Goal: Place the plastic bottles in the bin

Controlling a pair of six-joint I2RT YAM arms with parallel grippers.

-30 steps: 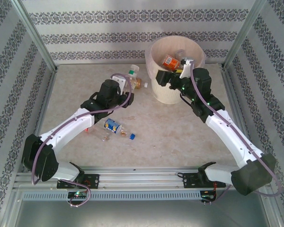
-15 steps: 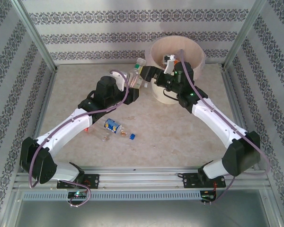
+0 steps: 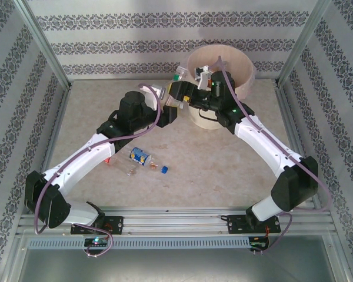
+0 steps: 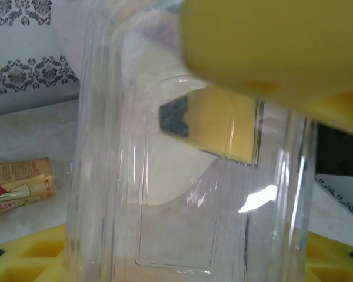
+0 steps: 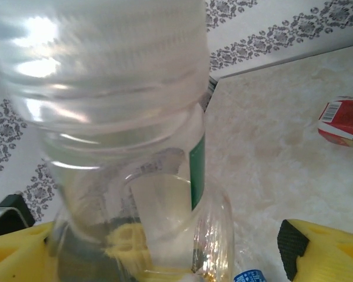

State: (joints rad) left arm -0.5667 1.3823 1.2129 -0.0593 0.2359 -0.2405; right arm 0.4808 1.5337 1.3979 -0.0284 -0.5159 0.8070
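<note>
- A clear, ribbed plastic bottle [image 3: 170,94] with a green label is hanging just beside the bin [image 3: 242,61]
- The left gripper [image 3: 163,103] is pinching its body; the right gripper [image 3: 182,89] is standing spread around it
- Both wrist views are cropping and blurring it, leaving label text unreadable
- Its long axis is tilting, cap end nearest the bin's rim
</note>
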